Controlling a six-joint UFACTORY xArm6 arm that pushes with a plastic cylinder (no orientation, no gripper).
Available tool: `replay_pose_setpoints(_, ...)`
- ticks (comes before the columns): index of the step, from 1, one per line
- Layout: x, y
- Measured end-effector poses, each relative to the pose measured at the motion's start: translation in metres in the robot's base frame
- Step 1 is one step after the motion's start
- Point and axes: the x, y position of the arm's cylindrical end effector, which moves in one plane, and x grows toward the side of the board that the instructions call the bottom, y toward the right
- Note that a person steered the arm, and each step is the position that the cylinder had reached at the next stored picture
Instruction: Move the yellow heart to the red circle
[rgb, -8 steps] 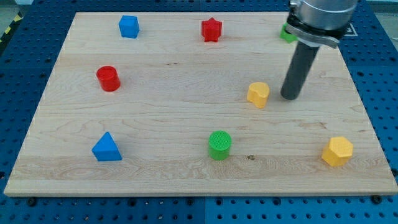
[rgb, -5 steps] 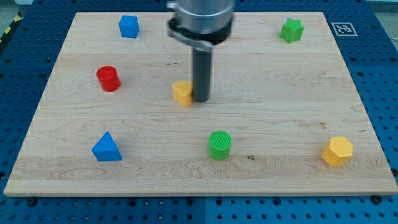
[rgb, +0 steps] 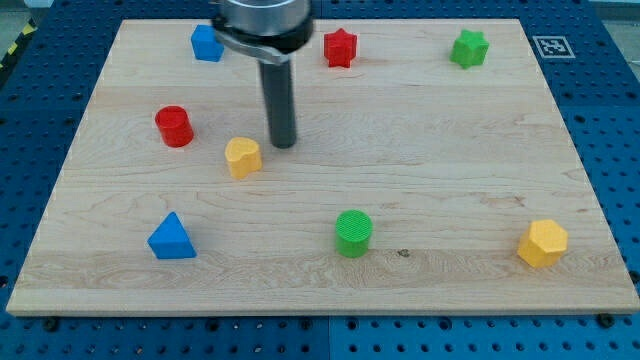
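The yellow heart (rgb: 243, 157) lies on the wooden board (rgb: 450, 150), left of centre. The red circle (rgb: 174, 126) stands to its upper left, a short gap away. My tip (rgb: 283, 143) rests on the board just to the right of and slightly above the yellow heart, with a small gap between them. The rod rises from the tip toward the view's top.
A blue cube (rgb: 206, 43), partly behind the arm, a red star (rgb: 340, 47) and a green star (rgb: 468, 48) sit along the top. A blue triangle (rgb: 172, 238), a green circle (rgb: 353, 232) and a yellow hexagon (rgb: 543, 243) sit along the bottom.
My tip swept from the view's right to the left and pushed the yellow heart left, close to the red circle. The tip now stands slightly apart from the heart.
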Motion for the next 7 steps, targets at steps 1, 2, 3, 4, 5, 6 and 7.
replay_pose_setpoints(1,0.021,0.016)
replay_pose_setpoints(2,0.040,-0.020)
replay_pose_setpoints(3,0.040,-0.079)
replay_pose_setpoints(4,0.039,-0.101)
replay_pose_setpoints(5,0.050,-0.089)
replay_pose_setpoints(6,0.041,-0.067)
replay_pose_setpoints(7,0.022,-0.067)
